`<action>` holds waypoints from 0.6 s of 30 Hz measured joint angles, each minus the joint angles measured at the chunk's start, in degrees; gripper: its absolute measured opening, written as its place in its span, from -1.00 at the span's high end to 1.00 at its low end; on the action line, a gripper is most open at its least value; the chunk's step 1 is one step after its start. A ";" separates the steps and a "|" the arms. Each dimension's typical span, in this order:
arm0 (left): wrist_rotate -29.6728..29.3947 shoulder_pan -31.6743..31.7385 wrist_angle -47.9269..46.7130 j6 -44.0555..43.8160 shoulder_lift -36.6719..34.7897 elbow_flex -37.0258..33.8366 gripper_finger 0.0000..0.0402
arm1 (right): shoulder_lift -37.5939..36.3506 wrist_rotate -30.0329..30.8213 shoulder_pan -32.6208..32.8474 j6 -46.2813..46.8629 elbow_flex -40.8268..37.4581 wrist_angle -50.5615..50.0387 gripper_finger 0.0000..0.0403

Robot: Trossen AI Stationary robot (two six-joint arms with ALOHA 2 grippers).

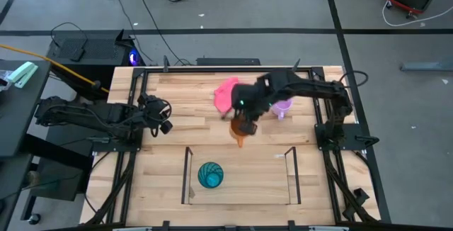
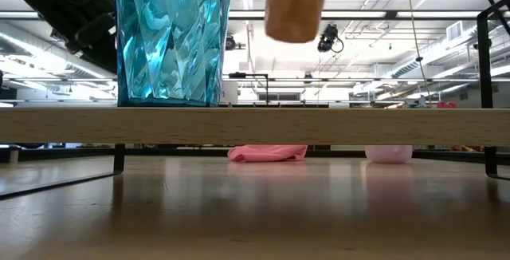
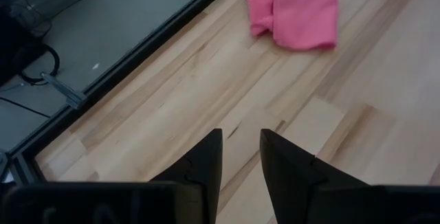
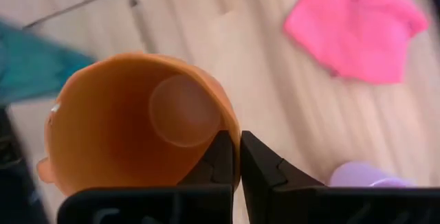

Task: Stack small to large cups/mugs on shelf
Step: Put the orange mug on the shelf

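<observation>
High view puts my right gripper [image 1: 242,126] near the centre of the frame, and my arm covers most of the orange mug [image 1: 242,137], leaving only a sliver of orange showing below it. My right wrist view makes it plain: my two dark fingers [image 4: 223,157] are pinched on the mug's [image 4: 137,124] rim, one inside and one outside, and its hollow looks bare, though the handle is hard to make out. In the low view, the orange mug [image 2: 295,5] hangs at the top centre, its upper part cut off, clear of the light wooden plank of the dark-rod shelf [image 2: 255,124]. The teal-blue translucent tumbler [image 1: 210,175] stands on that shelf [image 1: 187,178] toward the lower left of centre. The lilac-purple mug [image 1: 282,107] sits on the wooden table [image 1: 177,96] right of centre, half hidden under my right arm, just beside the crumpled pink cloth [image 1: 226,93]. My left gripper [image 1: 164,117] waits at mid-left, its fingers [image 3: 206,159] slightly parted with nothing between.
</observation>
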 joint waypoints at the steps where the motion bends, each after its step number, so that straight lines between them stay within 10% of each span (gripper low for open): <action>1: 0.01 0.00 -0.03 0.00 0.01 -0.40 0.47 | -0.41 -0.07 1.29 0.96 -0.47 -0.24 0.95; 18: 1.92 -0.04 7.21 -1.05 0.00 -3.26 0.47 | 1.04 4.45 20.92 18.47 -3.58 1.78 0.95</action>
